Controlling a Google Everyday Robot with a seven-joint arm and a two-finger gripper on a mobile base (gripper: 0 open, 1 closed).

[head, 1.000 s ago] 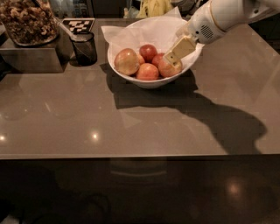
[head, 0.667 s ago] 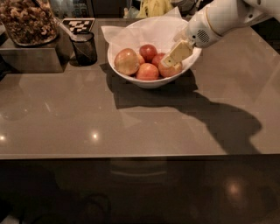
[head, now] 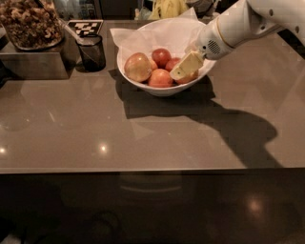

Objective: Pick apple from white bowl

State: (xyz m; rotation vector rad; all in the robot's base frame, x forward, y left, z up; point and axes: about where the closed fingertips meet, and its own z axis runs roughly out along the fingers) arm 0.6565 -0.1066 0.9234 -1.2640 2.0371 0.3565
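The white bowl [head: 162, 89], lined with crinkled white paper, stands at the back middle of the counter and holds several apples. A large yellow-red apple [head: 138, 66] lies at the left, a small dark red apple [head: 161, 56] at the back, and a red-orange apple [head: 160, 78] at the front. My gripper [head: 186, 66] reaches in from the upper right and sits inside the bowl's right side. It is against another red-orange apple [head: 192, 76] and covers most of it.
A dark mesh cup [head: 91, 52] stands left of the bowl. A metal box topped with a container of nuts [head: 31, 24] is at the far left. Yellow bananas [head: 167, 8] lie behind the bowl. The counter's front edge [head: 143, 169] runs across below the middle.
The gripper has shifted slightly down and to the left, lower into the right side of the bowl. The apples have not visibly moved.
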